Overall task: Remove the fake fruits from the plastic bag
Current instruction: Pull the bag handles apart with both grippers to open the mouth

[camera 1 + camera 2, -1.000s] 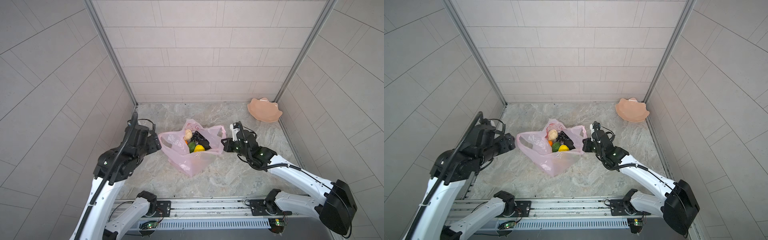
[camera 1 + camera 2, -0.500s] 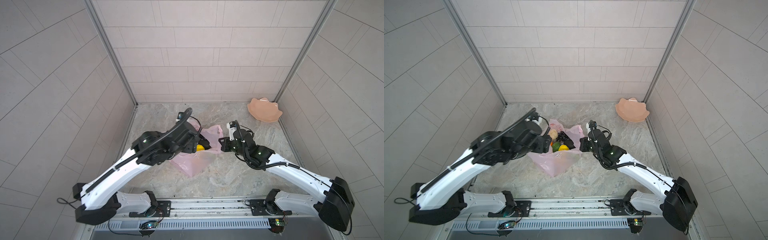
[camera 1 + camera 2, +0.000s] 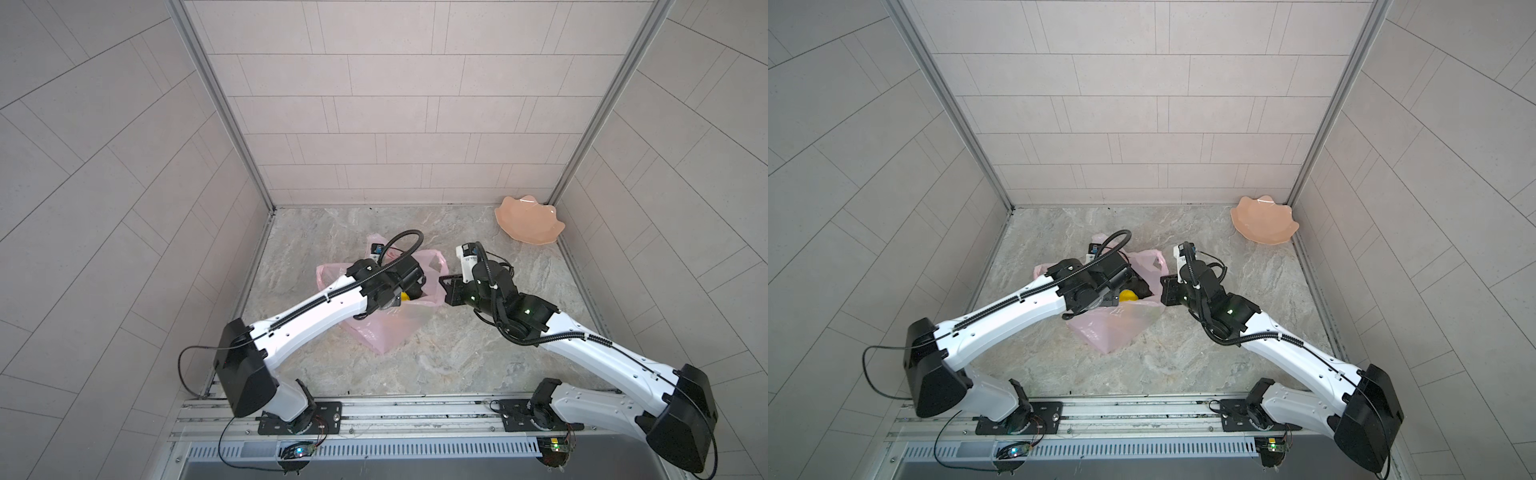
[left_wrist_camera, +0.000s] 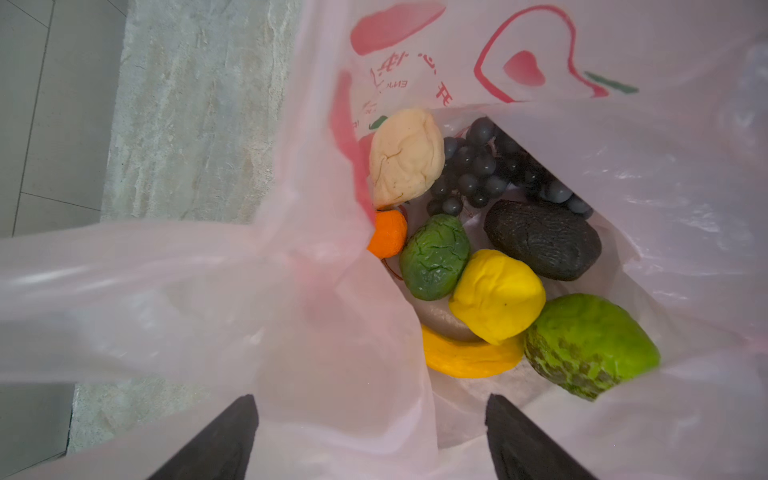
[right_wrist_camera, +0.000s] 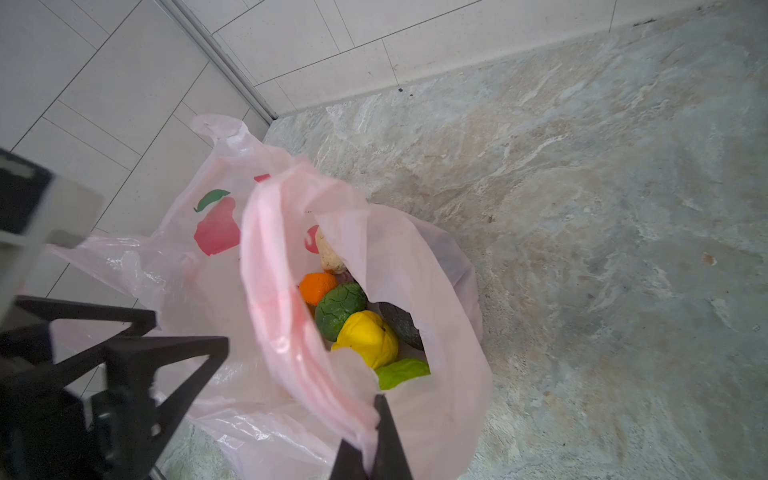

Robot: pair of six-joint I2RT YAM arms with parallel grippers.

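Hovering over the open mouth of the plastic bag [image 3: 384, 332], the left jaws stood wide apart, holding nothing, while the right jaws were pinched together on a bag handle [image 5: 282, 324]. The fake fruits [image 4: 496, 295] lay heaped inside the bag, which sat on the marble surface [image 3: 457, 357]

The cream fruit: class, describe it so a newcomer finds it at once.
Find the pink plastic bag in the middle and look into its open mouth. The cream fruit lies beside the dark grape bunch, the only pale, off-white piece there.
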